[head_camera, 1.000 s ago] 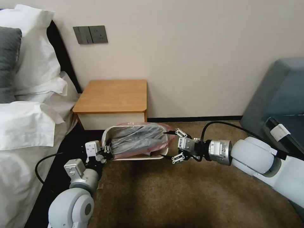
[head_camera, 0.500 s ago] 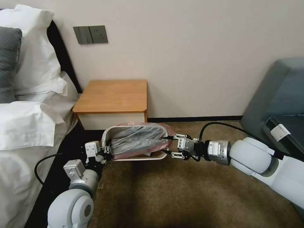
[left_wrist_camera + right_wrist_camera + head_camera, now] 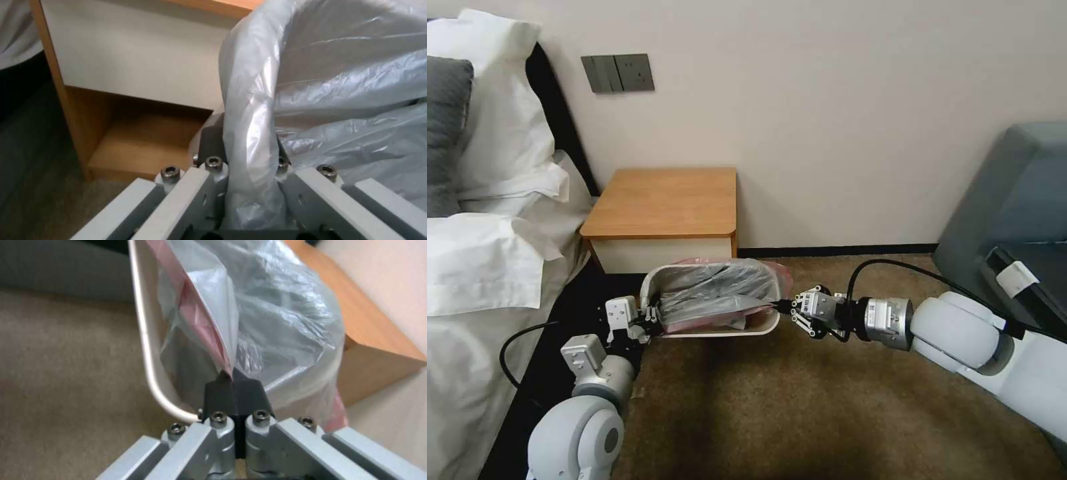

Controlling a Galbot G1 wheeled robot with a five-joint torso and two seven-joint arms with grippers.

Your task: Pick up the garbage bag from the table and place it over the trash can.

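I have my left gripper (image 3: 652, 319) pinching the garbage bag (image 3: 714, 293) at one end of the trash can (image 3: 720, 331), my right gripper (image 3: 784, 307) clamped on its pink edge at the other. One bag spans between them along the one bin's length, before the one table (image 3: 660, 200).

My arms: glossy white rounded shells, silver wrist cuffs, black cables looping. Left gripper (image 3: 650, 319), right gripper (image 3: 787, 308): grey linkage bars, hex screws, black fingertips (image 3: 233, 390).
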